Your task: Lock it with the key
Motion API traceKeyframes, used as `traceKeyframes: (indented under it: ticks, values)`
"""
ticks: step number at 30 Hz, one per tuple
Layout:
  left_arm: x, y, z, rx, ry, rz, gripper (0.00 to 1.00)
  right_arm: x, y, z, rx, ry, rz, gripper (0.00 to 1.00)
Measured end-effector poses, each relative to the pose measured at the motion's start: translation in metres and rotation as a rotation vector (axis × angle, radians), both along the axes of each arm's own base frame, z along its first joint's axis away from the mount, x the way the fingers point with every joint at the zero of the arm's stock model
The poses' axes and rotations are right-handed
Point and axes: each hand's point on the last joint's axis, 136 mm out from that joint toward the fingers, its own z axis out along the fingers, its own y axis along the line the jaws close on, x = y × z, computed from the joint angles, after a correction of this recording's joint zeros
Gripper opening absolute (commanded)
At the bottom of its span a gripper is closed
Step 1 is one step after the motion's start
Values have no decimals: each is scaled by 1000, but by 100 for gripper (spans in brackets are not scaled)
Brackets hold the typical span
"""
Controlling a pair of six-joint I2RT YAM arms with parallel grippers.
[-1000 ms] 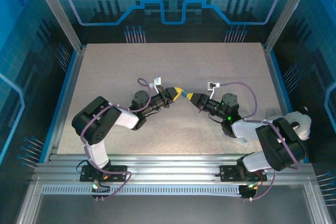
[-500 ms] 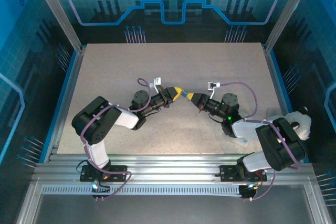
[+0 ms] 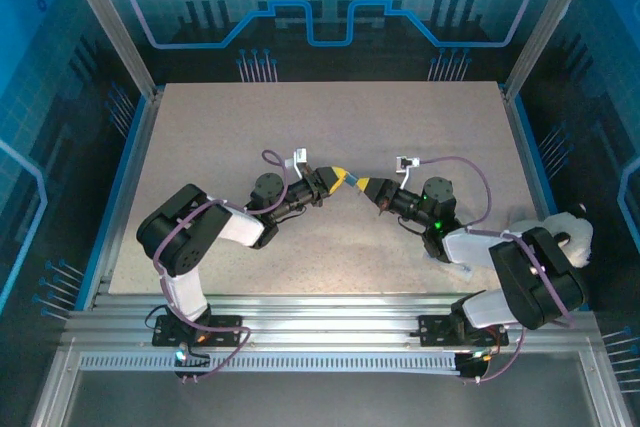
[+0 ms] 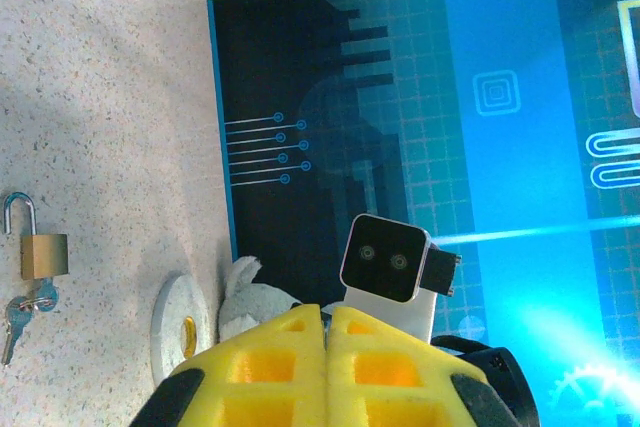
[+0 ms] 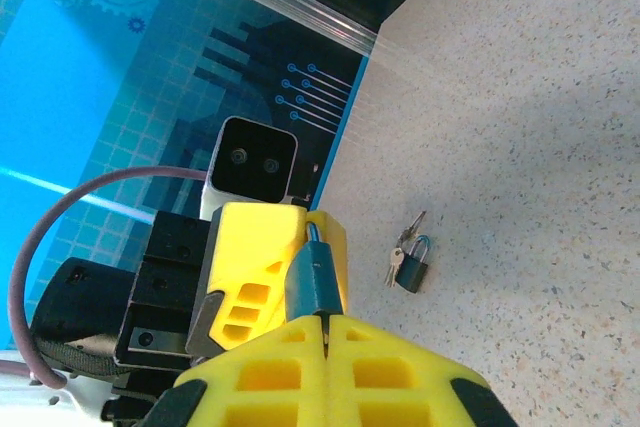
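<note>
The left gripper pinches a small blue-grey piece (image 5: 312, 282), tip to tip with the right gripper, whose fingers are pressed together. Both arms reach inward, elbows bent. The padlock (image 5: 413, 272) with its keys (image 5: 408, 232) lies off to the side of the tips on the table (image 3: 420, 117), where open tabletop runs out to the walls.

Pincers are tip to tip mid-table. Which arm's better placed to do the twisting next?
Left, probably. The left pincer is shut with the blue-grey piece sticking straight out of its tips, in line with its wrist; the right pincer meets the far end and can brace it.
</note>
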Motion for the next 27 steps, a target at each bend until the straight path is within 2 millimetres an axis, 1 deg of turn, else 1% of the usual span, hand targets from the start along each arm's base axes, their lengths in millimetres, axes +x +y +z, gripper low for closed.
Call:
traceKeyframes:
  ticks: [9, 13, 18, 27]
  values:
    - [1, 3, 0, -2, -2, 6, 0, -1, 0, 0, -3, 2, 5, 0]
    - [5, 12, 0, -1, -1, 29, 0, -1, 0, -1, -3, 4, 6, 0]
    - [9, 21, -5, 3, 16, 61, 0, -1, -1, 0, -3, 3, 5, 0]
    - [10, 22, -6, 2, 18, 64, 0, -1, -1, 0, -3, 3, 5, 0]
